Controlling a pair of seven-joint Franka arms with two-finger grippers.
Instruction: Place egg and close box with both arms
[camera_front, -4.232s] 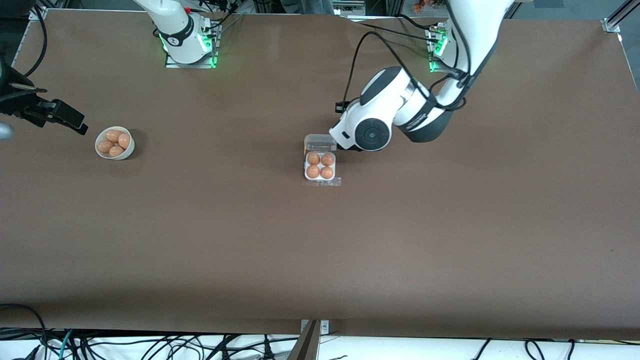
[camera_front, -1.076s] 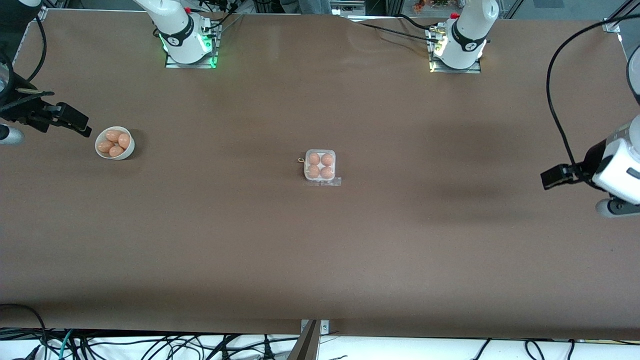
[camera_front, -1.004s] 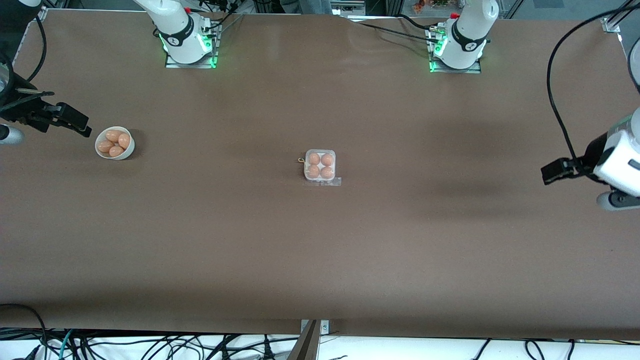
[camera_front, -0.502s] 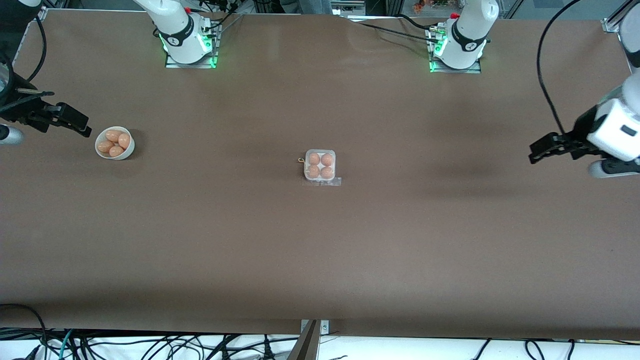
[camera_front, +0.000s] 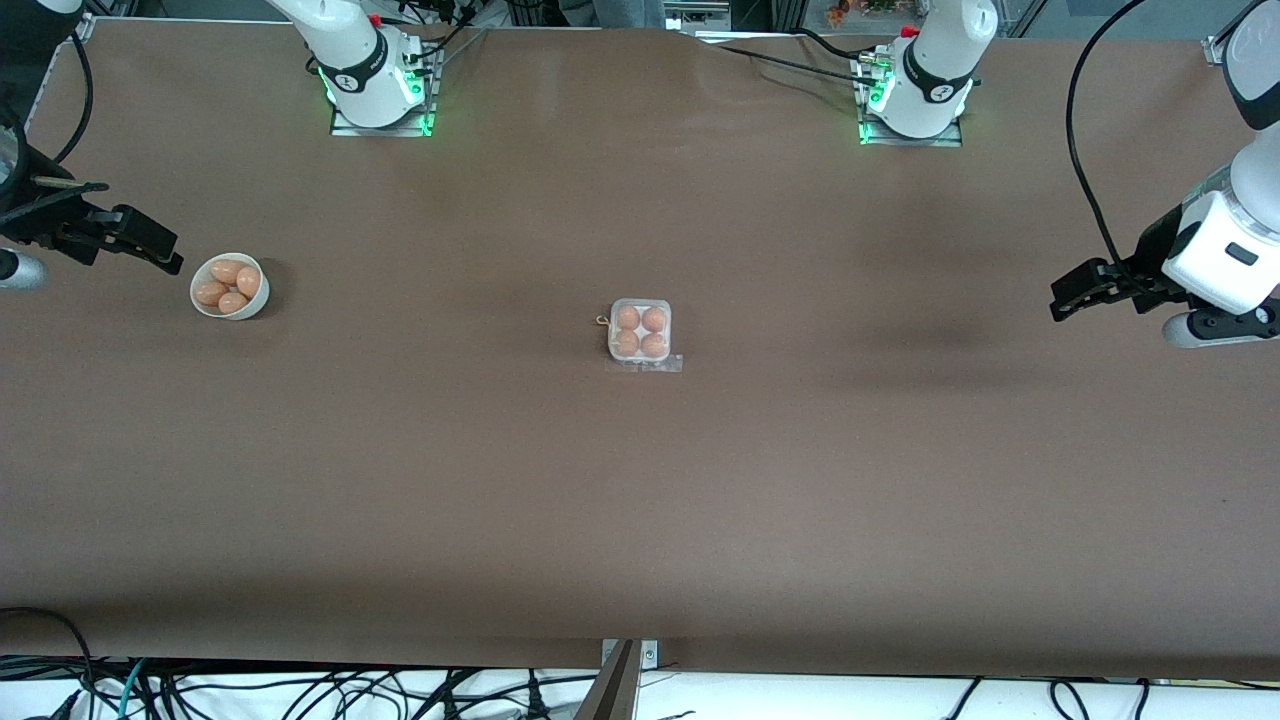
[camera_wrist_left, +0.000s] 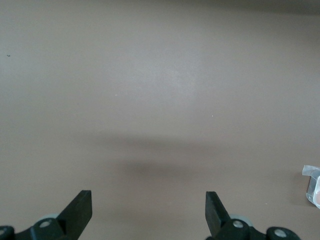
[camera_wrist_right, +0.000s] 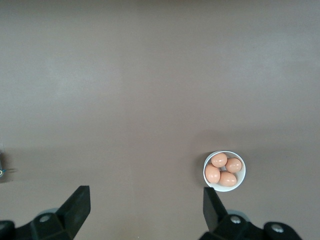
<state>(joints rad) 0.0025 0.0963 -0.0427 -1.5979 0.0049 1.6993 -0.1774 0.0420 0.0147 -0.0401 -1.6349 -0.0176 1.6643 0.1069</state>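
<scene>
The box (camera_front: 640, 333) sits mid-tabletop (camera_front: 640, 500), lid down over four eggs, well apart from both arms. The left gripper (camera_front: 1068, 298) hangs over its own end, the right gripper (camera_front: 150, 250) beside the bowl (camera_front: 229, 286); both show fingers wide and empty, about equally distant.

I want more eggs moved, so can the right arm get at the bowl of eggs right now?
Probably yes. The right end effector is open, up beside the bowl at the right arm's end, with nothing between them. The left end effector waits apart.
</scene>
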